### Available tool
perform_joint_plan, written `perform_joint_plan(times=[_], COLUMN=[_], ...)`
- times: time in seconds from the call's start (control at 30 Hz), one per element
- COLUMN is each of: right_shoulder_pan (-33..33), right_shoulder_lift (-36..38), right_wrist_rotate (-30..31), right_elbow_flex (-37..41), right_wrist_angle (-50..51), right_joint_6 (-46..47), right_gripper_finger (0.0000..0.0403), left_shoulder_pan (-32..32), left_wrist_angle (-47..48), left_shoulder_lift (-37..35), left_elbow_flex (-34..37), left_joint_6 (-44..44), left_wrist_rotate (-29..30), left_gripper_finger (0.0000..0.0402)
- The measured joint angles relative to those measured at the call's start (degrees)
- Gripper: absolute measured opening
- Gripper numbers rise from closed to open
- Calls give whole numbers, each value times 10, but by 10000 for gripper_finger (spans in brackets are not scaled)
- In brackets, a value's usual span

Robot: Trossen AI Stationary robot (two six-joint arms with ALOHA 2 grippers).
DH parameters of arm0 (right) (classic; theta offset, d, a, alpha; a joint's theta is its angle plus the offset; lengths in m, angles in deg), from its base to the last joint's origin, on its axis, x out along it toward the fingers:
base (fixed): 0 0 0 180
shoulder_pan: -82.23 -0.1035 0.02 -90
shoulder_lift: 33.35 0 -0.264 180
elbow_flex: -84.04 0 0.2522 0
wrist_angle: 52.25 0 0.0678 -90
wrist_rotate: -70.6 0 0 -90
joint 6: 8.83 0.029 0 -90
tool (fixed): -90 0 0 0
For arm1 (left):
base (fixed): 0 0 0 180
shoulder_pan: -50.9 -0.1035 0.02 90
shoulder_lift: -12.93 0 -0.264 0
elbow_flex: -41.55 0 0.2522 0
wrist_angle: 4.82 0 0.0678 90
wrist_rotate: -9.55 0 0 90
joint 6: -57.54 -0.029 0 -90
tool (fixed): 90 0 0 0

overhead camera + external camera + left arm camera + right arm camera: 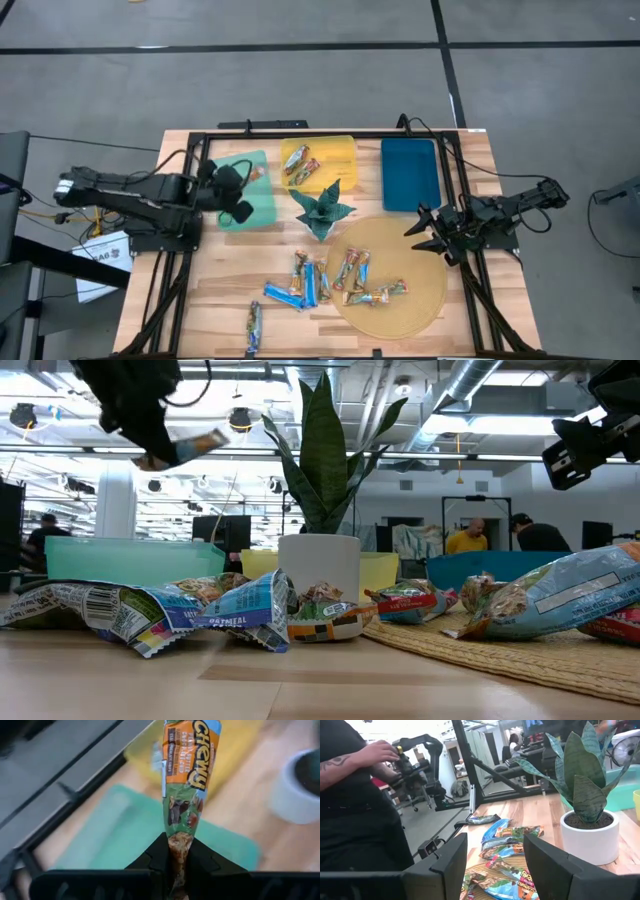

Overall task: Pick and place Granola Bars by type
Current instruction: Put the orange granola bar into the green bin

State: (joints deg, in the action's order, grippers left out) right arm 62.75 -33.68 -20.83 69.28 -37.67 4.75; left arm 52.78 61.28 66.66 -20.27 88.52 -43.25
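Orange-wrapped bar [184, 775], mint-green tray [262, 205], yellow tray [340, 152].

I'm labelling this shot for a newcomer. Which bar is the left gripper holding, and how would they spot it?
Start at the mint-green tray on the table's left. Above it the left gripper pinches one end of an orange bar. It is the only bar lifted into the air.

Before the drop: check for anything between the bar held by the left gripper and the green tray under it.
Nothing visible stands in the way. The left gripper is shut on an orange granola bar and hangs above the green tray, whose visible surface is bare. The yellow tray and the potted plant sit off to the side.
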Motion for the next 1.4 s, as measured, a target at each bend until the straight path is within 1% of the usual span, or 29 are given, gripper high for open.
perform_joint_plan(times=[0.2, 0.27, 0.43, 0.6, 0.9, 1.03, 1.2, 1.3, 1.4], right_shoulder_pan=[0, 0, 0, 0, 0, 0, 0, 0, 0], right_shoulder_lift=[0, 0, 0, 0, 0, 0, 0, 0, 0], right_wrist_rotate=[0, 0, 0, 0, 0, 0, 0, 0, 0], right_elbow_flex=[0, 0, 0, 0, 0, 0, 0, 0, 0], right_wrist_angle=[0, 0, 0, 0, 0, 0, 0, 0, 0], right_joint_6=[0, 0, 0, 0, 0, 0, 0, 0, 0], right_gripper_finger=[189, 189, 189, 189, 189, 189, 189, 189, 189], left_shoulder_pan=[-125, -160, -225, -257, -307, -323, -341, -347, -354], left_wrist_angle=[-3, -3, -3, -3, -4, -15, -31, -51, -63], left_shoulder_lift=[24, 34, 70, 107, 175, 206, 238, 244, 243], left_elbow_flex=[0, 0, 0, 0, 0, 0, 0, 0, 0], left_joint_6=[-63, -79, -117, -184, -332, -360, -384, -393, -397], left_wrist_rotate=[-12, -28, -68, -98, -105, -106, -141, -155, -156], left_gripper_finger=[29, 29, 29, 29, 29, 29, 29, 30, 36])
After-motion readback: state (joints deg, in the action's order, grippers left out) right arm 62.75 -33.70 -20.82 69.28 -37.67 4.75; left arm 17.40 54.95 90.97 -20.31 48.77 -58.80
